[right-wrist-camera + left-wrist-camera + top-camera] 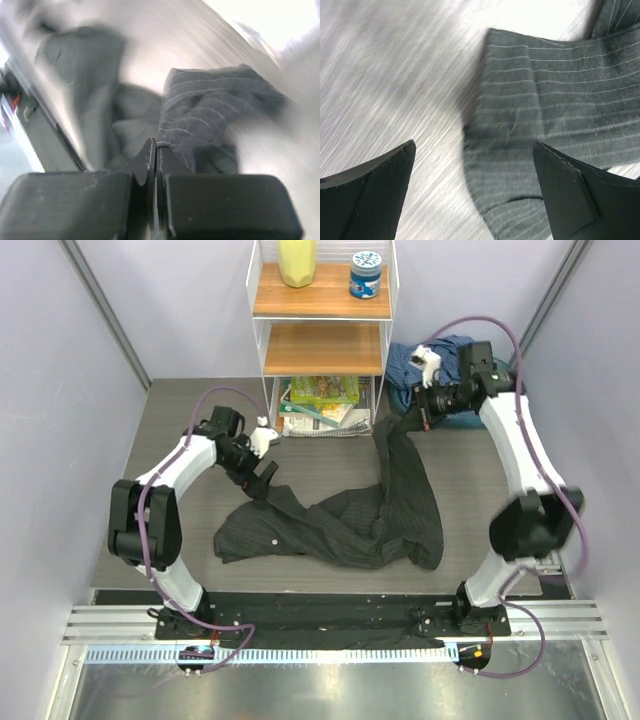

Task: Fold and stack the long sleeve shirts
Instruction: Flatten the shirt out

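Lying crumpled across the middle of the tabletop (180,410), the charcoal shirt (350,525) is unfolded. Its bulk is spread low and wide, and one long strip of cloth runs up and back toward the far right. Thin pale pinstripes show on it in both wrist views.

The blue shirt (405,370) sits bunched in a heap at the far right corner, just behind the top of that strip and right of the shelf (322,305). Whether the two shirts touch cannot be told.

Right gripper (156,147): reached out to the far end of the charcoal strip, in front of the blue heap. Its jaws are pressed together, pinching a stitched edge of the charcoal shirt at their tips. The wrist view is blurred beyond the jaws.

Left gripper (474,147): hanging over the left end of the charcoal shirt. Its jaws are spread wide, with a striped flap of cloth and bare tabletop showing between them. Neither finger (380,190) is seen touching the cloth. Nothing is held on this side.
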